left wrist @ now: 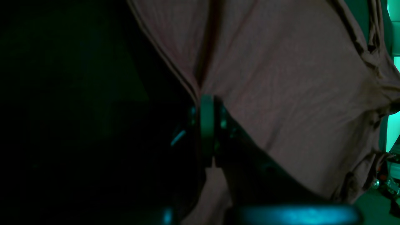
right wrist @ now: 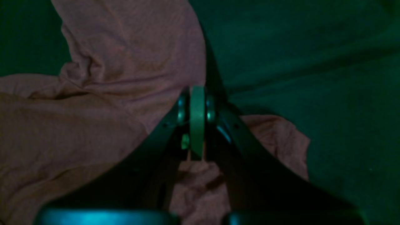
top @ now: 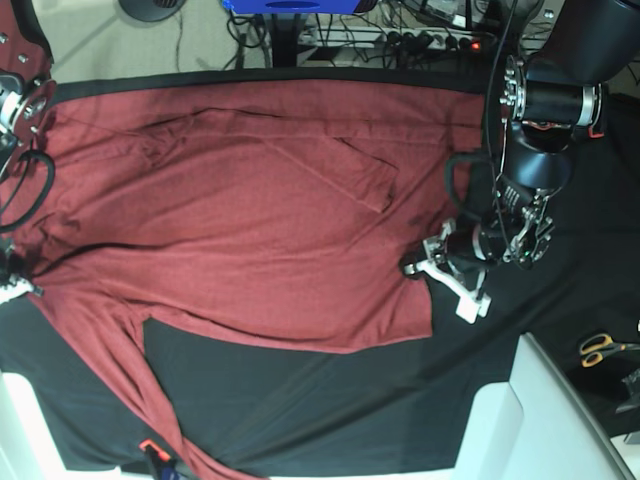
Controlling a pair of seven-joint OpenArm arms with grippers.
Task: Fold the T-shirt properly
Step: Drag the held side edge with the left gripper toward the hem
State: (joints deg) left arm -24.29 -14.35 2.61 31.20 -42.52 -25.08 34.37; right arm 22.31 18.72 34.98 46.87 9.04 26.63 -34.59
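Note:
The brick-red T-shirt lies spread wide on the black tablecloth, with one long sleeve trailing toward the front edge. My left gripper sits at the shirt's right edge. In the left wrist view its green pads are pressed together and the hem runs into the tips, so it is shut on the cloth. My right gripper is at the shirt's far left side, shut, with rumpled shirt fabric running up to its tips.
Scissors lie on the cloth at the right. A white bin edge rises at the front right and another white edge at the front left. Cables and a blue object lie beyond the table's back edge.

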